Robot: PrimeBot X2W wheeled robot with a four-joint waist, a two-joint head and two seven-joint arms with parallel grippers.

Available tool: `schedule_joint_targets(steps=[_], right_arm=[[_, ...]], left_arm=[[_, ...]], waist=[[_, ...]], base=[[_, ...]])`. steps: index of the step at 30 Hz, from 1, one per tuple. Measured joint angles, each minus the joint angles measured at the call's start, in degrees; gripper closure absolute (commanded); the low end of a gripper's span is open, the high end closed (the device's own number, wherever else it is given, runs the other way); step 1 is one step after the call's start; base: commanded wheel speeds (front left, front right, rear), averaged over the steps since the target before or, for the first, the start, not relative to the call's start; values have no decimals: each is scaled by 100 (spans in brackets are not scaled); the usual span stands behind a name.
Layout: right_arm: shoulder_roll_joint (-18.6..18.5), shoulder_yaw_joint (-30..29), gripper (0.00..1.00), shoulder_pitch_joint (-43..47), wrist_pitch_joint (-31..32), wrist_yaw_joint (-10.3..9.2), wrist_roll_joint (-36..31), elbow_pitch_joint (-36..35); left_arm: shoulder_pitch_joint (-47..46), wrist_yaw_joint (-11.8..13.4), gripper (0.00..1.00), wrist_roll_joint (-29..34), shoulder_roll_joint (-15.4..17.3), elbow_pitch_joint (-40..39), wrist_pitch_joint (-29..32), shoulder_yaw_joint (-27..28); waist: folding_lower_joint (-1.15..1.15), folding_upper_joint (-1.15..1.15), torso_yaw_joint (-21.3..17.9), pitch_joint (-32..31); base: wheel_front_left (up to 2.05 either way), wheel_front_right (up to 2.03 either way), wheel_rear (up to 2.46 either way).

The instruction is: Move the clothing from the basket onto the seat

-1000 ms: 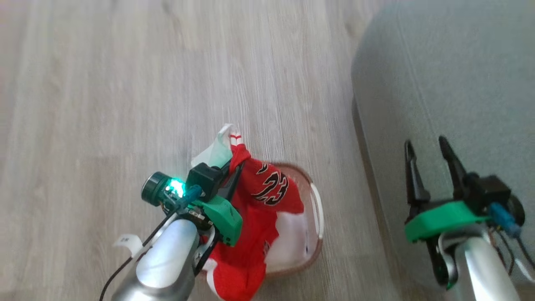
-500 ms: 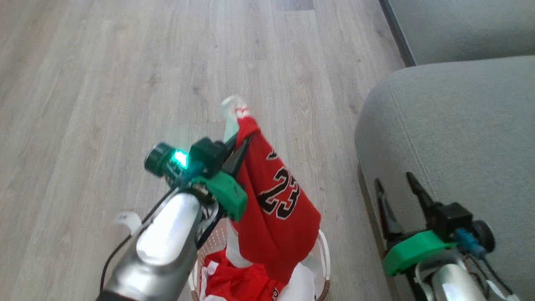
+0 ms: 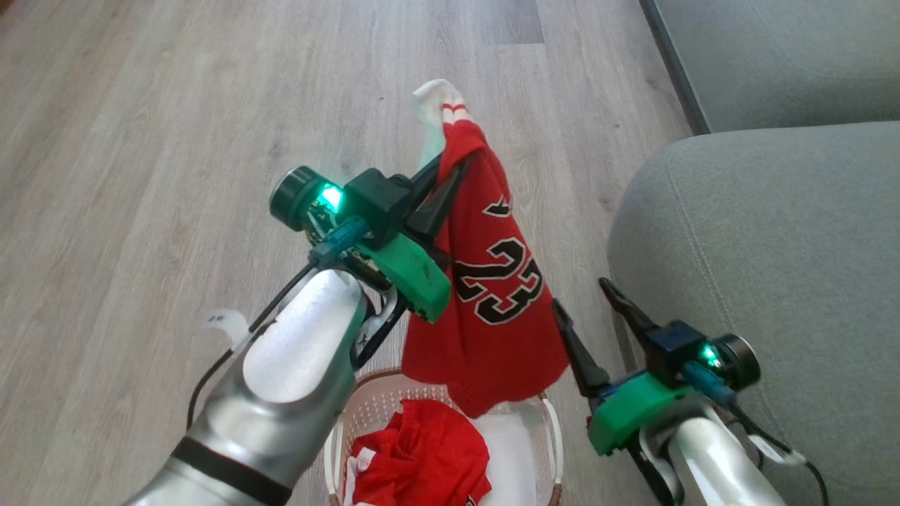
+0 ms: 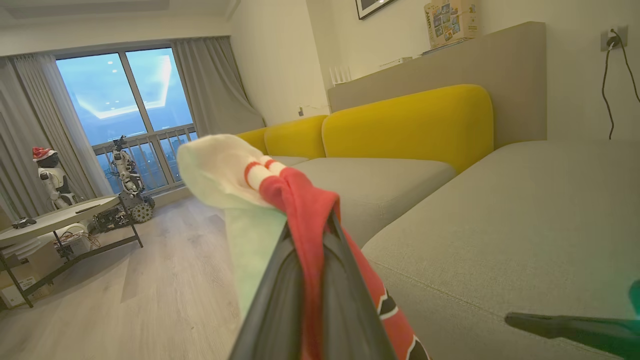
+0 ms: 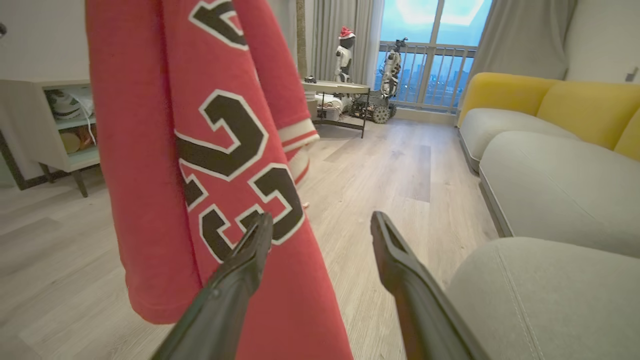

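Left gripper (image 3: pixel 450 160) fingers are being pinched on the clothing (image 3: pixel 492 302) over the six-o'clock basket (image 3: pixel 554 429); right gripper (image 3: pixel 580 295) fingers are being held spread.

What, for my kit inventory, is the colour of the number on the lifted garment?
Black, outlined white, on the red garment; clearest in right wrist view.

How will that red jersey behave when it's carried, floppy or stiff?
Probably floppy: the red jersey hangs limp from the left gripper. Likely light, since one small pinch carries it. Thin cloth may slump into a heap.
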Motion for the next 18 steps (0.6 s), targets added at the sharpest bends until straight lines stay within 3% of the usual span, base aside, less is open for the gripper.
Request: schedule_joint_targets(steps=[8, 15, 18], right_arm=[[-303, 827, 0, -660, 0, 0, 344, 695], [-522, 2406, 0, -1391, 1, 0, 1329, 1473], [-592, 2807, 0, -1673, 0, 0, 1702, 1602]], left_arm=[[-131, 102, 100, -246, -2, -135, 0, -299], [-180, 194, 100, -454, -2, -339, 0, -654], [-188, 200, 100, -524, 0, -387, 0, -766]], waist=[[0, 0, 128, 8], [0, 0, 334, 13], [0, 0, 421, 8]], base=[[0, 0, 0], [0, 0, 0], [0, 0, 0]])
